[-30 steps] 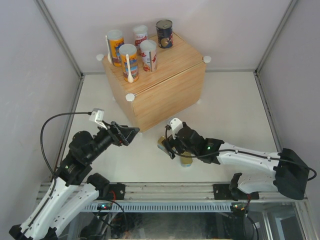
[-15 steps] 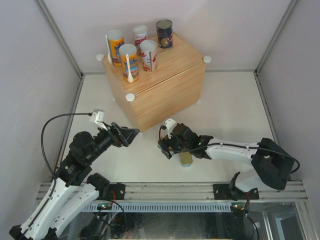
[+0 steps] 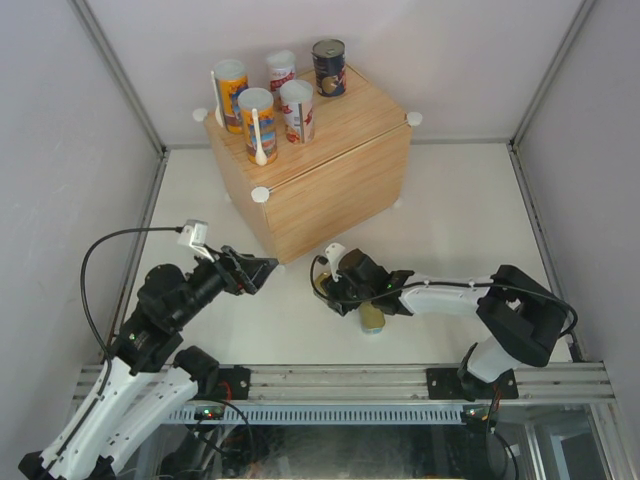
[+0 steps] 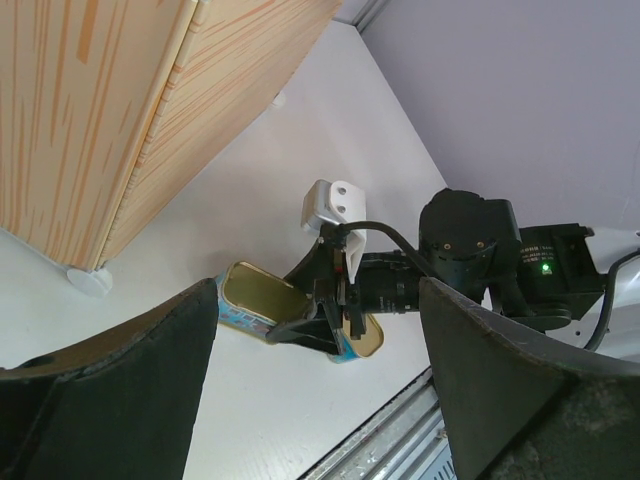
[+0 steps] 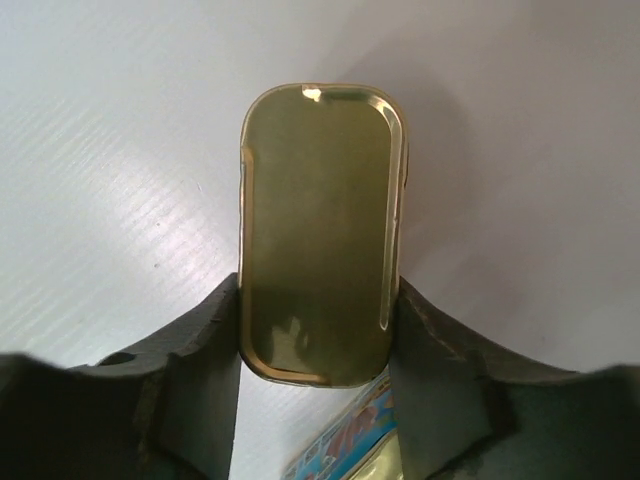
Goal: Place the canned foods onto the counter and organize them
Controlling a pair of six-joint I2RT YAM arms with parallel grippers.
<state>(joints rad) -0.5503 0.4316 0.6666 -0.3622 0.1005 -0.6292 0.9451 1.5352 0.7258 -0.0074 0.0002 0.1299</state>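
Gold and flat, one tin lies on the table by its near edge, with the right gripper clamped on its long sides. A second tin is cut off in front of it, showing a teal label and part of its gold lid. The left gripper hangs spread and empty. Five other cans stand on the counter toward the far left corner.

Right arm stretched low, claw pinching a flat tin; left claw hangs wide open
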